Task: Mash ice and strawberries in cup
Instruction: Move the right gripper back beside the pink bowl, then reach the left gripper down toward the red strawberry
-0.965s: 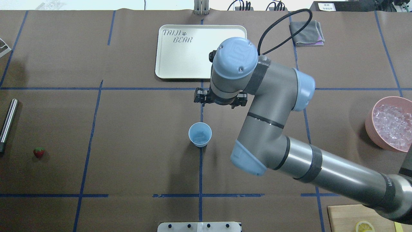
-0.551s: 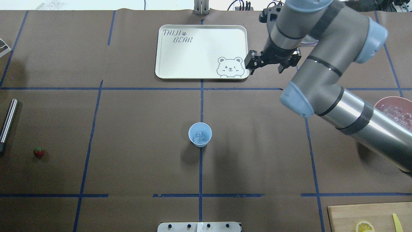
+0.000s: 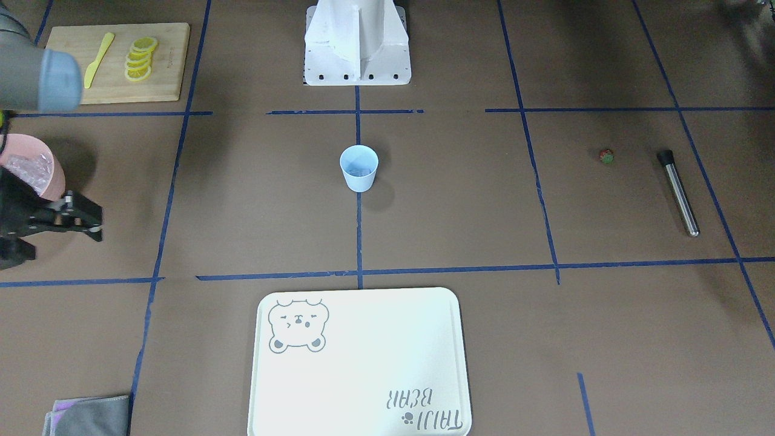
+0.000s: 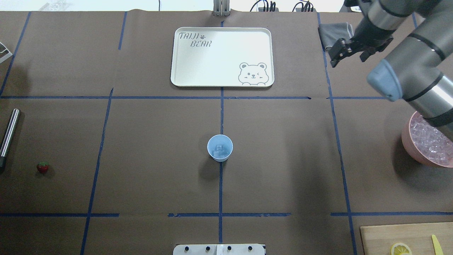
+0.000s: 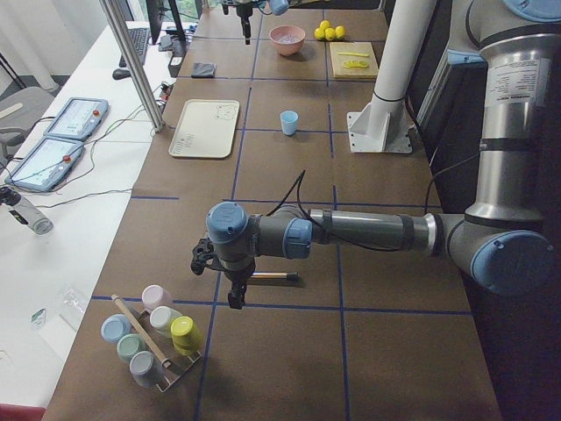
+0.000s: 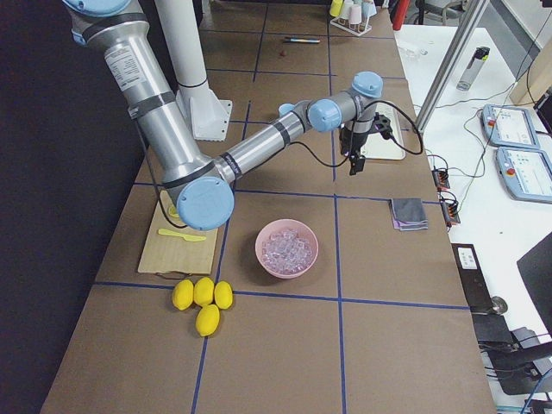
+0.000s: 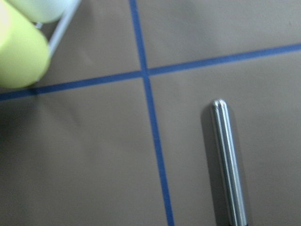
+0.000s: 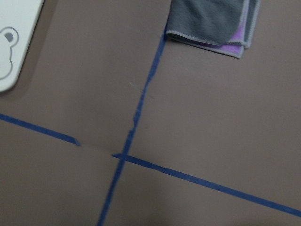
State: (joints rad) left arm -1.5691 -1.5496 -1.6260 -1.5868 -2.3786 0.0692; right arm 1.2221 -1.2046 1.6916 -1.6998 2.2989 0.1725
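Note:
The pale blue cup stands upright at the table's centre, also in the front-facing view. A few clear ice cubes lie inside it. The small red strawberry lies on the table far left, next to a metal muddler. My right gripper is open and empty, high over the far right, by the grey cloth. My left gripper shows only in the exterior left view, hovering beside the muddler; I cannot tell whether it is open or shut.
A pink bowl full of ice sits at the right edge. A white bear tray lies at the back centre, a grey cloth at the back right. A cutting board carries lemon slices. A rack of cups stands at the left end.
My right arm has swung away from over the cup, back and to the right, past the tray's corner to the grey cloth. The cup and strawberry have not moved.

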